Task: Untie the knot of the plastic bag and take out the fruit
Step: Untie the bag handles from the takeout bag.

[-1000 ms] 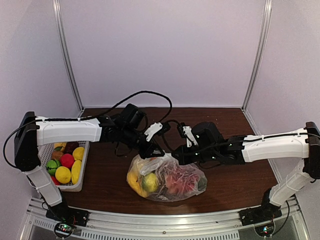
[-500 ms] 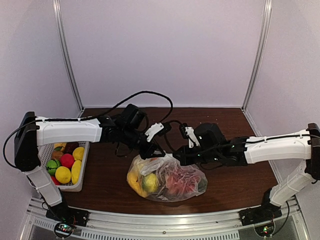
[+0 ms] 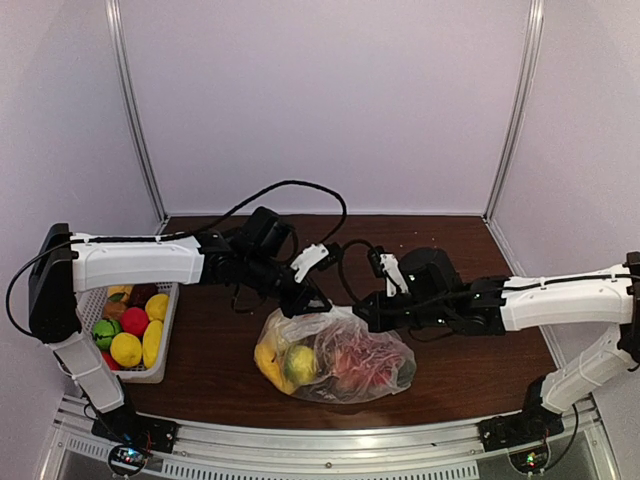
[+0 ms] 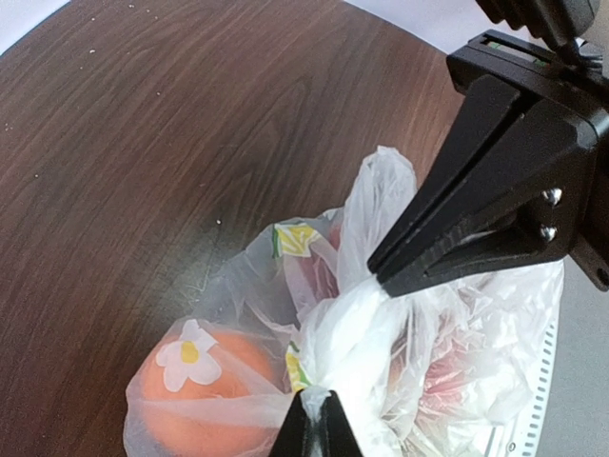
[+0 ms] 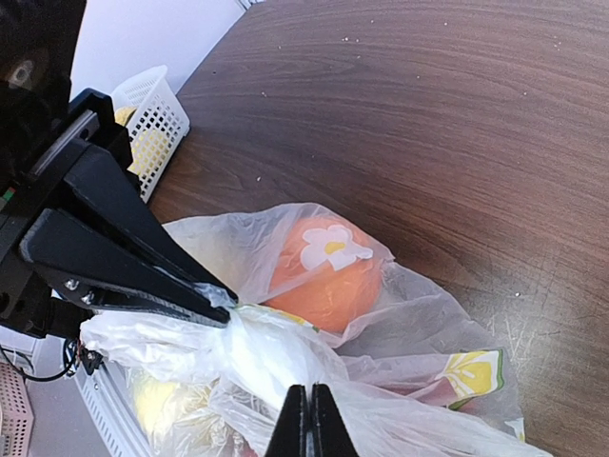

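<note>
The knot (image 4: 344, 322), a bunched tuft of thin clear film, sits right between the two sets of fingertips. The left gripper (image 4: 314, 409) is clenched on plastic at one side and the right gripper (image 5: 307, 400) is pinched on the other. Beneath both, the plastic bag (image 3: 345, 360) sags on the table (image 3: 480, 350), with an orange (image 5: 319, 271) against its wall. The film looks light, slippery and easily torn, so the handle tails close beside the knot seem the best place to hold.

Both arms stretch inward from opposite sides, forearms nearly level and wrists tipped downward. The left end effector (image 3: 316, 304) and the right end effector (image 3: 365, 318) point toward each other, tips near, each with its jaws pinched together.
</note>
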Controlling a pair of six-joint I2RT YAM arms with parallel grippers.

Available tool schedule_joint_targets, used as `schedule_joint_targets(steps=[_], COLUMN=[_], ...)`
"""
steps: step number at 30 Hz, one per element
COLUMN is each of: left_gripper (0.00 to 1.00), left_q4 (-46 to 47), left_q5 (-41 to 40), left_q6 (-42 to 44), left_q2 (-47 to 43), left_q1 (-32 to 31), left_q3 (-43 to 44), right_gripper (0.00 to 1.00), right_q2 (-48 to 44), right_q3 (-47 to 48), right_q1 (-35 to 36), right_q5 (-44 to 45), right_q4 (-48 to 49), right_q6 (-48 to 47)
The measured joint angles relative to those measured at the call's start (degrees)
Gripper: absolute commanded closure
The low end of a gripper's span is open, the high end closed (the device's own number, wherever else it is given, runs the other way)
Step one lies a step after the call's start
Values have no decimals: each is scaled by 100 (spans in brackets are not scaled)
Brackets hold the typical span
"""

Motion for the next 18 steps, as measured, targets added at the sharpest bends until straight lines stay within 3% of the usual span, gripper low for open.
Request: schedule_joint_targets(steps=[18], left_gripper=[100], left_q4=[13], left_q5=[-2], left_q6=[-28], left_q2=[-2], left_q1=[133], left_q3=[0], right_gripper=[100], right_q2=[-260], right_q3=[-210], right_q1=[-7], right_q5=[155], right_q4=[4], right_q6=[125])
